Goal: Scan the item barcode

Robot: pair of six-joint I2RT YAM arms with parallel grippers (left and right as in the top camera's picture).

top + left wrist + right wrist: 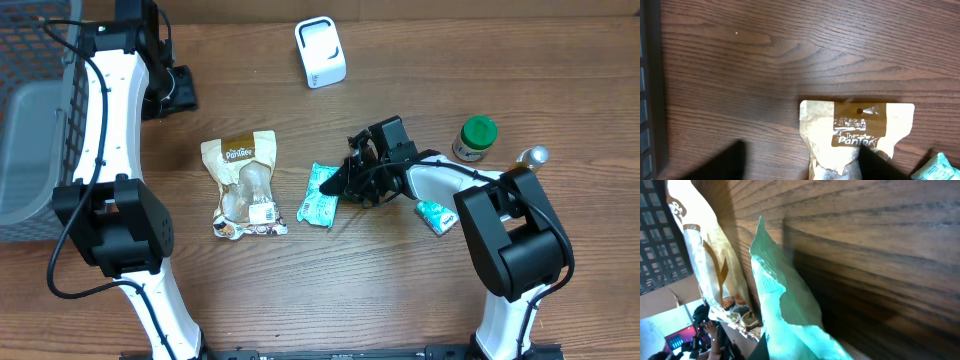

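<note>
Right tool (347, 183): clamped onto edge of teal packet (322, 196), on surface (300, 290) beside tan pouch (245, 185). Left tool (802, 150): spread wide, holding nothing. 1 white scanner (320, 52), well apart.

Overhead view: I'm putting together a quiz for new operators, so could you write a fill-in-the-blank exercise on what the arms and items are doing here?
1. The right gripper is shut on the edge of a packet coloured ____.
2. The left gripper, which holds nothing, has its jaws ____.
3. The jar beside the right arm has a lid coloured ____.

Missing words: teal; open; green.
</note>
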